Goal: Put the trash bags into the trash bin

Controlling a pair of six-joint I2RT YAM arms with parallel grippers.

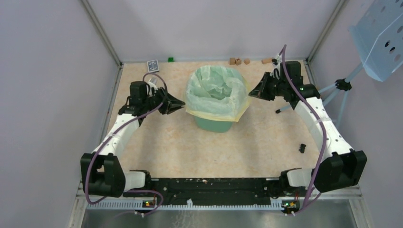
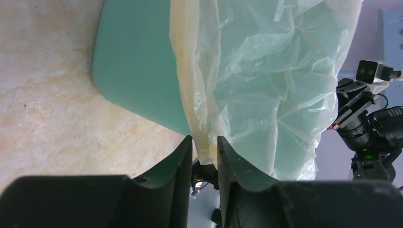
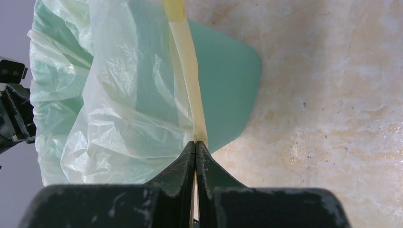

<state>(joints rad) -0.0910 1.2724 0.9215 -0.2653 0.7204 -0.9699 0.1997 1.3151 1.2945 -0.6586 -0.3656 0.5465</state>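
Mid-desk [image 1: 190,147], over the trash bin [image 1: 214,124] mouth: trash bags [image 1: 216,88]. At 3 o'clock, right hand [image 3: 196,145] pinches the yellow rim band. At 9, left hand [image 2: 204,138] slightly spread around it. Toward 12: card [image 1: 152,65], green cube [image 1: 170,59], brown blocks [image 1: 237,61].

a robotics lab test cell, by the look of it: a table [image 1: 180,147] boxed in by plain pale walls [image 1: 214,28] on metal posts [image 1: 103,34], a left arm [image 1: 119,135] and right arm [image 1: 335,140] bolted to a black rail [image 1: 214,183], purple cables [image 1: 324,135] looping off them, a tripod [image 1: 340,86] holding a perforated panel [image 1: 382,38], small wooden blocks [image 1: 237,61] and a card [image 1: 152,65] by the back wall.
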